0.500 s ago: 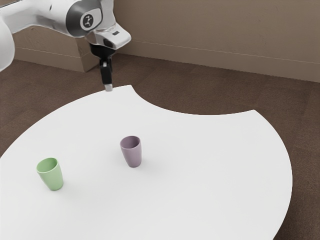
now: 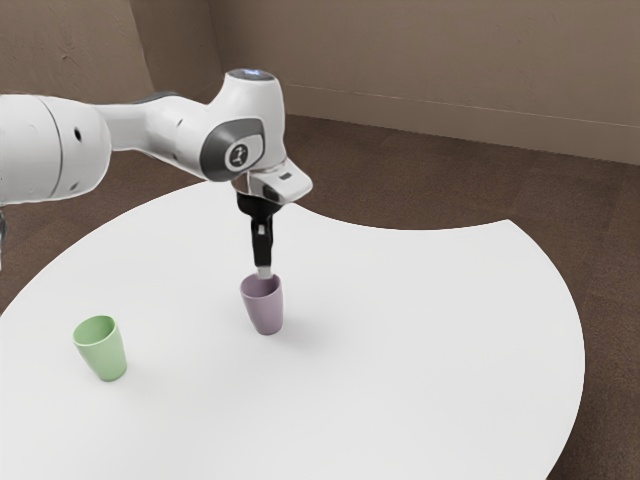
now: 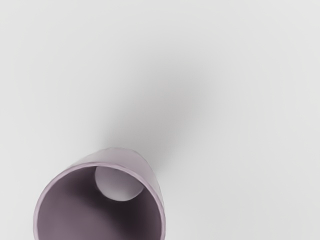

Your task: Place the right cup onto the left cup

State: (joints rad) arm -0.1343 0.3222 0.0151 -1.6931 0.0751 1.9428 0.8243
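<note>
My gripper points straight down at the purple cup, its tip at the height of the cup's far rim in the exterior view; whether it touches the rim I cannot tell. How far the fingers stand apart is hidden from this side. The purple cup stands upright under my hand in the wrist view, its mouth facing up. To the exterior view's left, the green cup stands upright on the table, apart from the purple one.
Both cups rest on a white table with a curved edge and a concave cut-out on its far side. The arm reaches over the table from the exterior view's left. Brown floor and a wall lie beyond.
My gripper has moved down and toward the exterior view's right, from over the table's far edge to the purple cup. Both cups stand where they were.
</note>
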